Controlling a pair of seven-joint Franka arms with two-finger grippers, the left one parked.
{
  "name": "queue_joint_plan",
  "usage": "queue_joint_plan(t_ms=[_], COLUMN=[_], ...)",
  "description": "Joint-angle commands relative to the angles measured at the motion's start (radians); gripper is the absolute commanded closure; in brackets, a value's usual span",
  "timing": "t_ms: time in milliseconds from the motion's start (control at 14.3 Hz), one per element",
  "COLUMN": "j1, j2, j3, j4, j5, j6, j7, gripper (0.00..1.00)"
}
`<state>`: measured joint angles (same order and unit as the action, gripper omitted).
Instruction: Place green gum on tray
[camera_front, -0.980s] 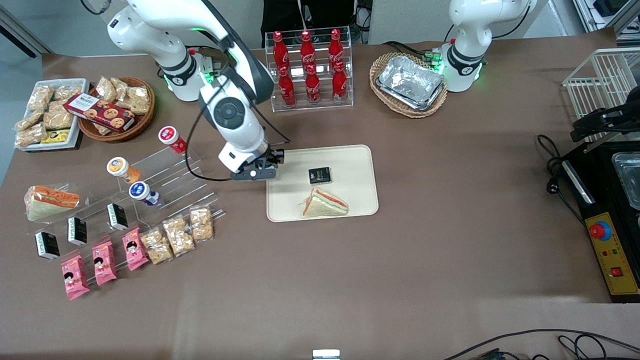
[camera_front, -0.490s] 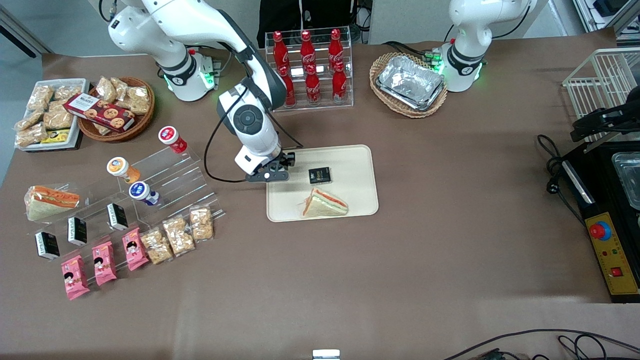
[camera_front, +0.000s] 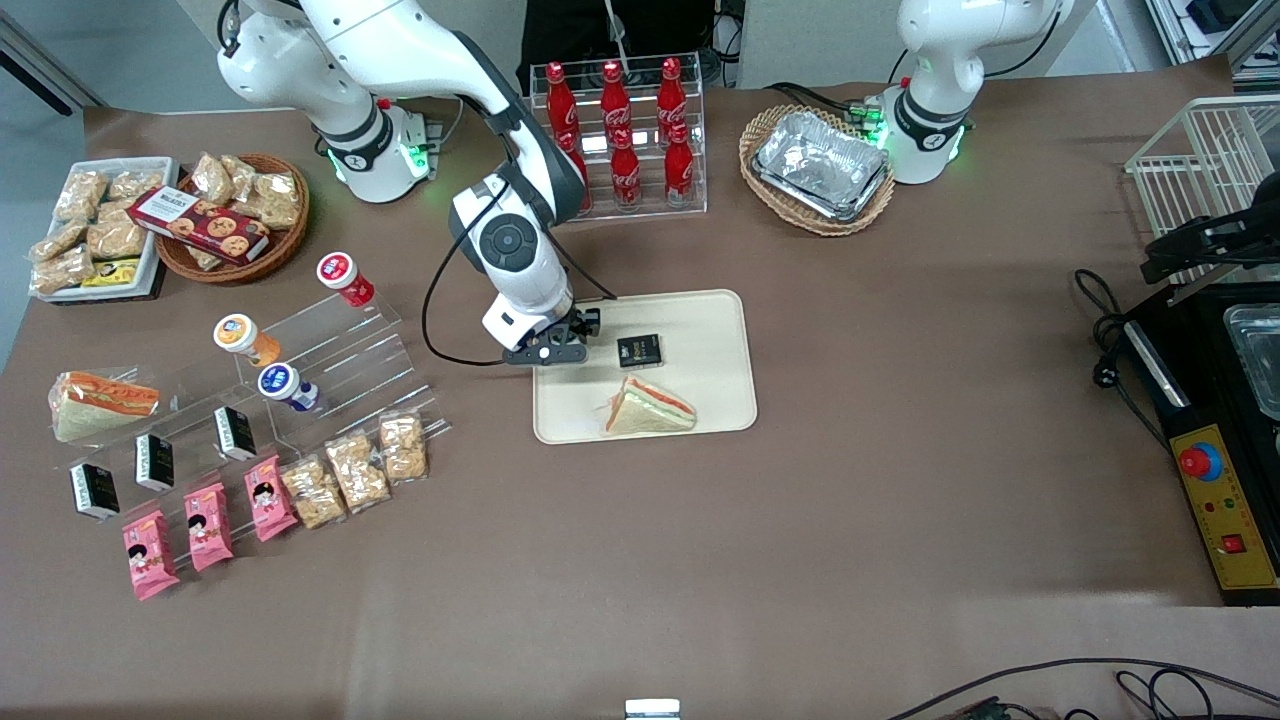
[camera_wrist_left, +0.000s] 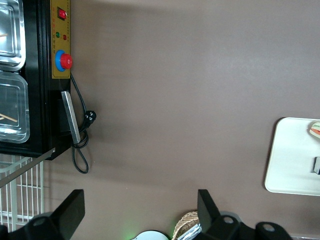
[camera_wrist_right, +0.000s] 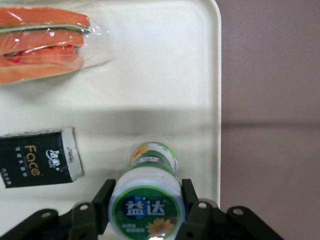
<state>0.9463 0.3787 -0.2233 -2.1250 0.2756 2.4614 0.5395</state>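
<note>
My right gripper (camera_front: 572, 338) hangs over the edge of the cream tray (camera_front: 700, 400) nearest the working arm. In the right wrist view the gripper (camera_wrist_right: 147, 202) is shut on the green gum (camera_wrist_right: 148, 197), a small bottle with a white-rimmed lid and green label, held above the tray (camera_wrist_right: 165, 90). The gum is hidden by the gripper in the front view. A wrapped sandwich (camera_front: 648, 408) and a black tissue pack (camera_front: 639, 350) lie on the tray; both also show in the right wrist view, the sandwich (camera_wrist_right: 42, 42) and the pack (camera_wrist_right: 39, 157).
A clear stepped stand (camera_front: 330, 350) holds red-lidded (camera_front: 343, 276), orange (camera_front: 243, 337) and blue-lidded (camera_front: 285, 385) bottles. Snack packs (camera_front: 350, 470) lie nearer the camera. A cola bottle rack (camera_front: 620, 135) and a wicker basket with foil trays (camera_front: 818, 165) stand farther away.
My right gripper has moved with the gum down and a little sideways, at the tray's edge. Nothing else has moved.
</note>
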Motion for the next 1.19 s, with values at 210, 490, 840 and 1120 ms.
queue_joint_plan(t_ms=[210,490,840,1120], j1=[-0.001,-0.093,-0.300,-0.486], j2=[-0.015,-0.154,-0.319,-0.359], j3=[-0.013,-0.083,-0.162,-0.163], j4=[-0.003,-0.001,0.008,0.138], j5=[0.059,0.053,-0.056,-0.113], j6=[0.007,-0.200,-0.390,-0.601], j7=[-0.015,-0.226,-0.479,-0.604], gripper=[0.01,0.01,0.01,0.01])
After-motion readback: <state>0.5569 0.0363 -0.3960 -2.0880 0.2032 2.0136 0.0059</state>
